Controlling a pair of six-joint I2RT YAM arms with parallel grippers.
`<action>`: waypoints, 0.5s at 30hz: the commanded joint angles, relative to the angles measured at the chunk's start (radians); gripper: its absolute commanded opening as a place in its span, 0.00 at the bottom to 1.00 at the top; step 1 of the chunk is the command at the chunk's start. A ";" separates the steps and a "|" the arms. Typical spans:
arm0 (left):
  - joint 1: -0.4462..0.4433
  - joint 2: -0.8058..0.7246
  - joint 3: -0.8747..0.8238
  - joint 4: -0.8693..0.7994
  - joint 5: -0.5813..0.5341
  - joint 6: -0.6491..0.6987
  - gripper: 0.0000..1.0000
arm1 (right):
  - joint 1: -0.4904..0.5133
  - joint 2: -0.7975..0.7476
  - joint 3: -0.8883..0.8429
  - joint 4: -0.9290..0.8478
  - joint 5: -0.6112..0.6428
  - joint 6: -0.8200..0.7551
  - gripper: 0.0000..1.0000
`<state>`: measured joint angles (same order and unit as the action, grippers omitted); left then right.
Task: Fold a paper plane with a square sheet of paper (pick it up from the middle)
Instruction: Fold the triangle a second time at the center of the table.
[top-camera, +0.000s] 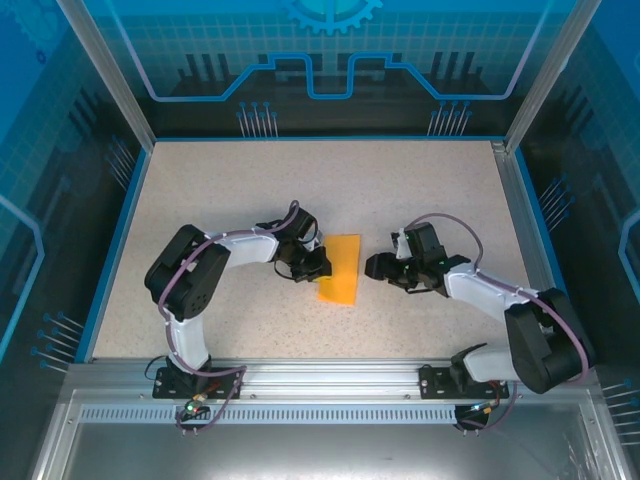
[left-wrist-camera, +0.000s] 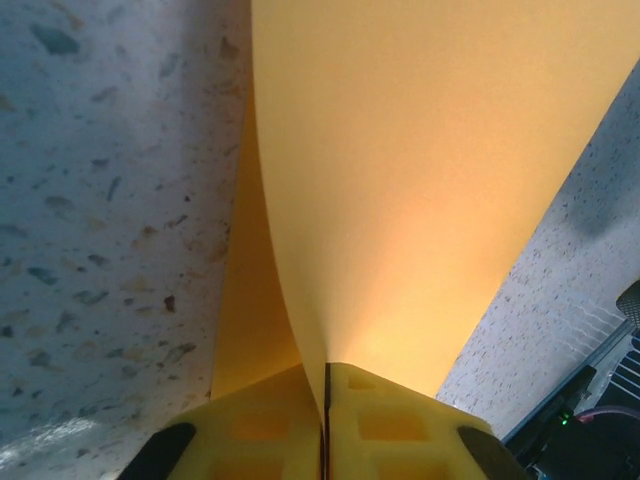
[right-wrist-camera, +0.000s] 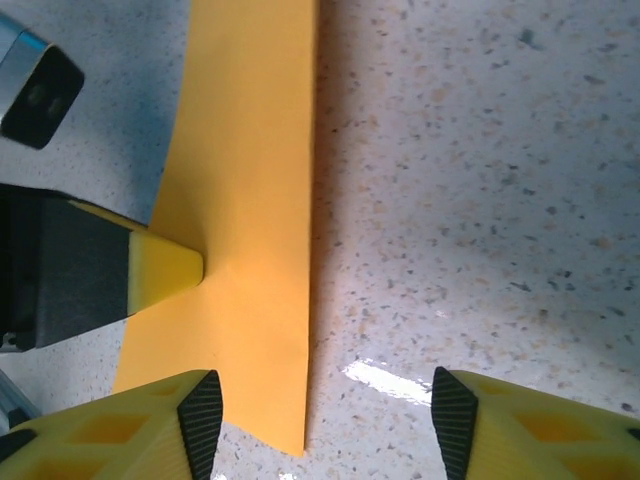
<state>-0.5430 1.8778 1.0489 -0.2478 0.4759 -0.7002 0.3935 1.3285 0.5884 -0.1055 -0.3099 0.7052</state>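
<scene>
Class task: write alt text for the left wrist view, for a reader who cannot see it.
The left gripper, shut at the bottom edge, pinches an orange-yellow paper sheet that fans out upward across the frame. Speckled grey table shows on both sides.

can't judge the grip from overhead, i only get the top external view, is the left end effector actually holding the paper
Observer: Yes. In the left wrist view the left end effector has its fingers pinched shut on one edge of the paper.
Operator: single layer or folded
Observer: Folded. The pinched layer curves up off a second layer lying flat on the table.
Operator: and the right one
Observer: The right end effector is open and holds nothing. One finger is over the paper's near end, the other over bare table.
</scene>
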 joint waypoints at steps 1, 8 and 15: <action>0.008 -0.031 0.028 -0.013 0.042 0.001 0.19 | 0.050 -0.030 0.008 -0.046 0.056 -0.049 0.62; 0.008 -0.032 0.033 0.017 0.073 -0.022 0.23 | 0.226 -0.063 0.059 -0.116 0.208 -0.120 0.63; 0.006 -0.033 0.031 0.025 0.086 -0.037 0.19 | 0.494 -0.071 0.136 -0.178 0.499 -0.189 0.69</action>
<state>-0.5430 1.8763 1.0542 -0.2272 0.5262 -0.7204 0.8215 1.2652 0.6781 -0.2306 0.0235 0.5667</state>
